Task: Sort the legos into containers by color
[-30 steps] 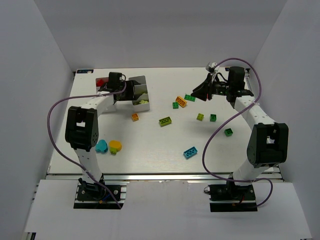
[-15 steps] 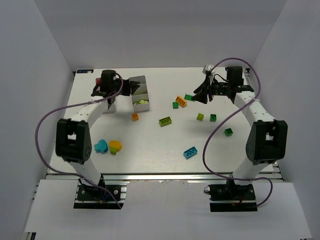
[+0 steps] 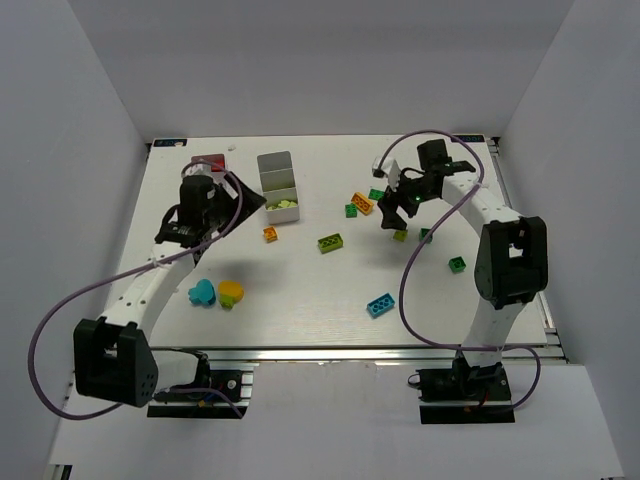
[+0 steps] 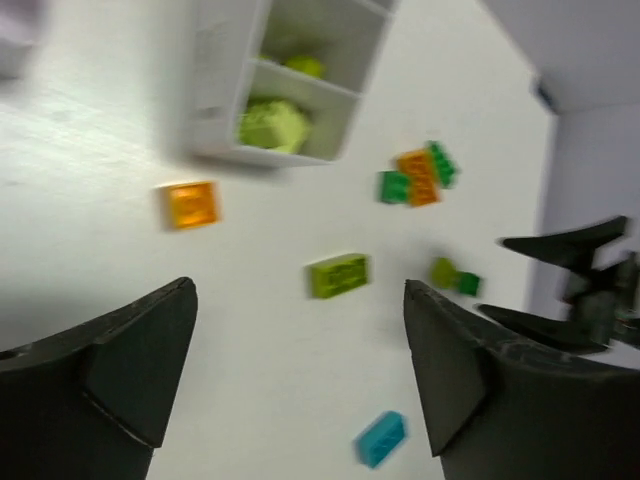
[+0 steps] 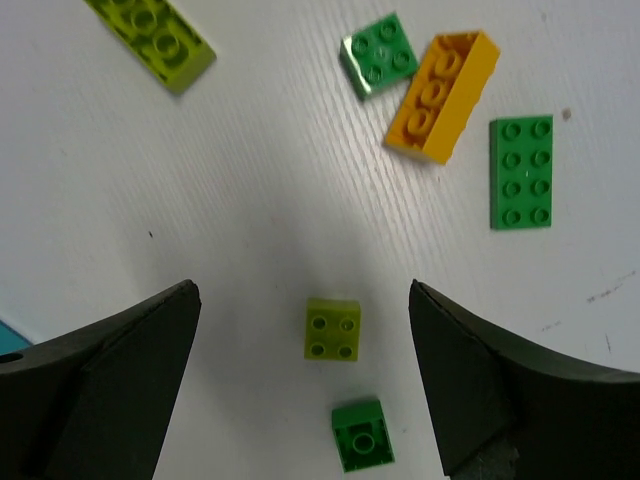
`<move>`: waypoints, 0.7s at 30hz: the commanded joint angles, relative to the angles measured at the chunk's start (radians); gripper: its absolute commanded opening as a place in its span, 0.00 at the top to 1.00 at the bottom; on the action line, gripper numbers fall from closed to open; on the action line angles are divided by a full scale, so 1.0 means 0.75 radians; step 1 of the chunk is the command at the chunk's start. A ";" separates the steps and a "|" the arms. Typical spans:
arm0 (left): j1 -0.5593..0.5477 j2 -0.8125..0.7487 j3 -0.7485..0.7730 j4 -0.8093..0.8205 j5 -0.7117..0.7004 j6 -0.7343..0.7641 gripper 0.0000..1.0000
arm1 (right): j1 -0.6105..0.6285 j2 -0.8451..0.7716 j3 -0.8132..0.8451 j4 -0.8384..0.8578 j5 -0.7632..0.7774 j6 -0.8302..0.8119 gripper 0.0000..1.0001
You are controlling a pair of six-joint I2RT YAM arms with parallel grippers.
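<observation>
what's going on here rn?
Two arms are sorting Lego bricks by colour. The left arm's fingers hang open and empty near the white plastic three-compartment tray, which holds lime-yellow bricks. The right arm's fingers are open above a small lime square brick. Loose on the table: an orange brick, a green brick, a cyan brick, among others.

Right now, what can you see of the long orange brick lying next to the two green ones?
The orange brick is a glossy plastic two-by-four, flipped upside down: its hollow underside with three round tubes faces up. It lies flat and diagonal on the white table, not held. A small green square brick sits at one long edge, so close that contact cannot be told; a green two-by-four brick lies apart on the other side.
</observation>
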 commanded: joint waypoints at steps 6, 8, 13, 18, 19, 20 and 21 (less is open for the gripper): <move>-0.001 -0.299 -0.124 -0.305 -0.528 0.194 0.02 | 0.005 0.029 -0.003 -0.096 0.366 -0.117 0.10; 0.001 -0.319 -0.148 -0.308 -0.520 0.204 0.02 | 0.005 0.063 0.036 -0.145 0.387 -0.092 0.11; 0.001 -0.389 -0.226 -0.301 -0.475 0.192 0.03 | 0.013 0.115 0.043 -0.161 0.448 -0.049 0.11; -0.001 -0.479 -0.320 -0.305 -0.479 0.161 0.03 | 0.034 0.149 0.016 -0.106 0.503 -0.023 0.11; 0.001 -0.493 -0.328 -0.314 -0.481 0.157 0.03 | 0.038 0.157 0.012 -0.090 0.509 -0.017 0.11; -0.001 -0.520 -0.334 -0.318 -0.483 0.151 0.03 | 0.042 0.164 0.008 -0.075 0.524 -0.012 0.12; 0.001 -0.534 -0.345 -0.322 -0.485 0.149 0.03 | 0.044 0.168 0.008 -0.047 0.528 -0.008 0.14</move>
